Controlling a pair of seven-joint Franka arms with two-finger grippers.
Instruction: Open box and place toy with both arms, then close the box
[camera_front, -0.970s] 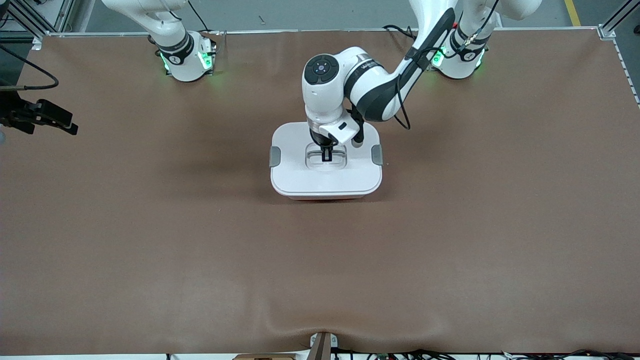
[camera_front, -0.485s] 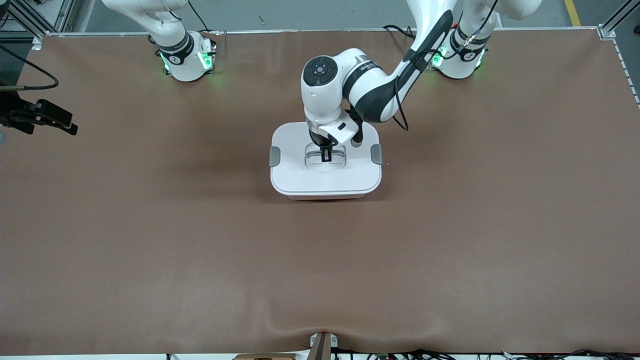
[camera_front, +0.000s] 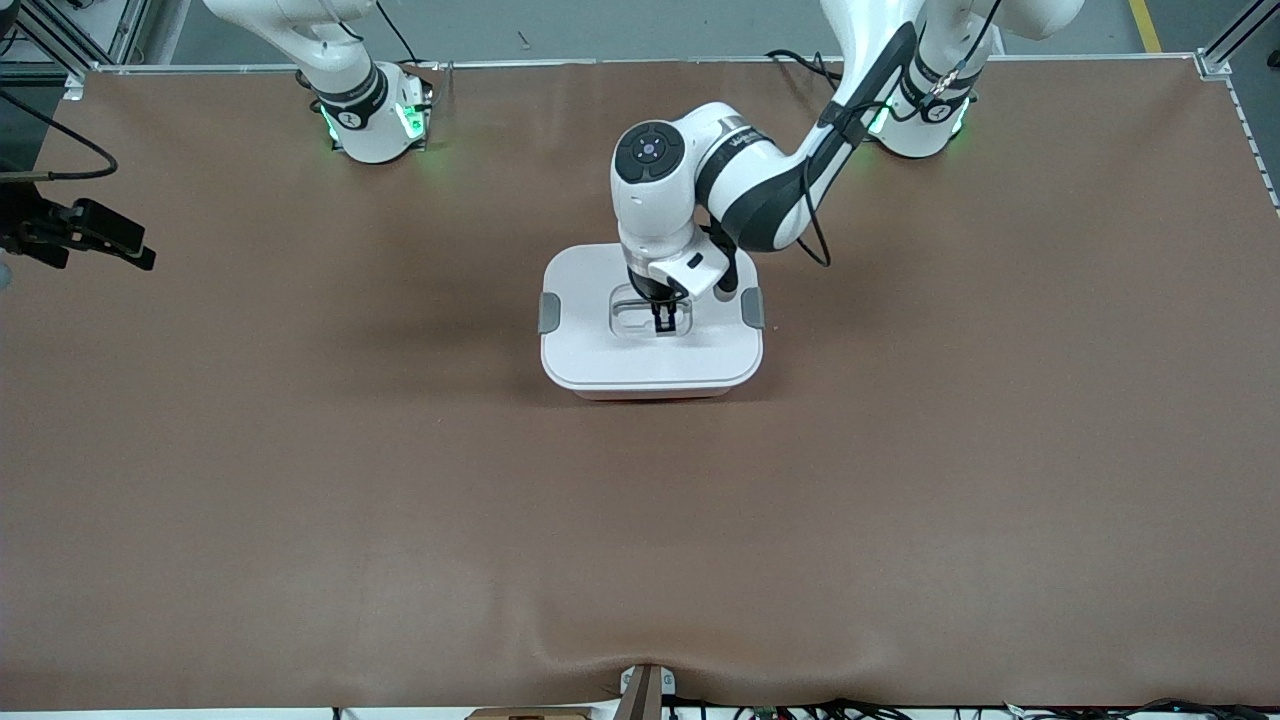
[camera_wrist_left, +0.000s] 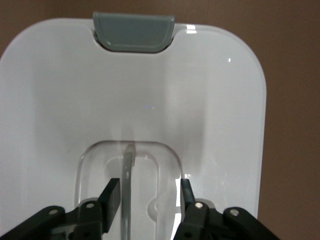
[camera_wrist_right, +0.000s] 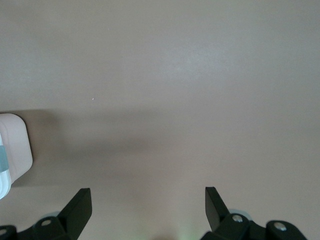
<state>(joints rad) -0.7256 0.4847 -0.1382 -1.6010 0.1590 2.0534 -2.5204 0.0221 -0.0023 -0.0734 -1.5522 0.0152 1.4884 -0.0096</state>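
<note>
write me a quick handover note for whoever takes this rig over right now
Left gripper: open, over the handle in the lid's recess, holding nothing.
Right gripper: open, empty, over bare table at the right arm's end; that arm waits.
Box: mid-table, lid on; the grey latch sits at the lid's edge.
Toy: not visible in any view.
Done: lid is on the box.
Left: confirm the latches are fastened.
</note>
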